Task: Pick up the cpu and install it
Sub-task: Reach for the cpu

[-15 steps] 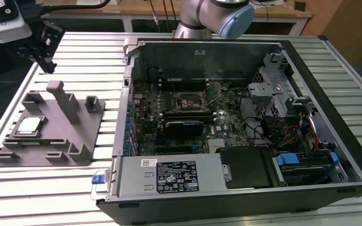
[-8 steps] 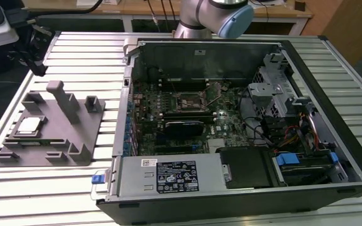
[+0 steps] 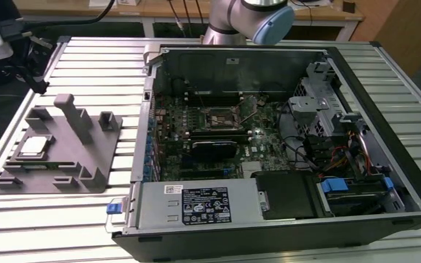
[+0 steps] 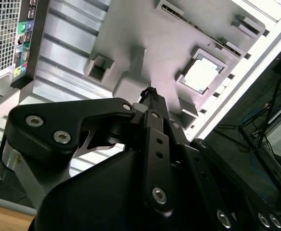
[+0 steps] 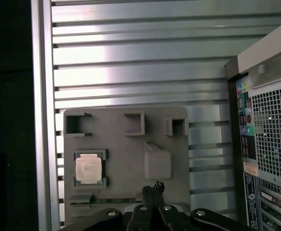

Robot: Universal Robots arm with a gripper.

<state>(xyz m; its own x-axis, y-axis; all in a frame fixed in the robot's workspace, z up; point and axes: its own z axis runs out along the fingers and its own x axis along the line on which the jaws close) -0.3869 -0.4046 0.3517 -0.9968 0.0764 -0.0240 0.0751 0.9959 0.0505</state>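
The cpu (image 3: pixel 35 145) is a small silvery square chip lying flat in a recess of the grey fixture block (image 3: pixel 72 164) on the slatted table, at the exterior view's left. Both wrist views show it from above, cpu (image 5: pixel 88 168) and cpu (image 4: pixel 200 74), with nothing touching it. My gripper (image 5: pixel 153 188) hangs well above the fixture, over its tall post (image 5: pixel 158 163) and to one side of the chip. Its dark fingers (image 4: pixel 150 96) are pressed together with nothing between them. The dark square socket (image 3: pixel 221 118) sits on the motherboard inside the open computer case (image 3: pixel 386 82).
The case lies on its side with a black heatsink block (image 3: pixel 214 149), drive cage (image 3: pixel 320 109) and cables (image 3: pixel 342 159) inside. Its rear port panel (image 5: pixel 270 144) stands close to the fixture. The arm's joint (image 3: pixel 265 19) is behind the case. A black stand (image 3: pixel 31 60) is at the far left.
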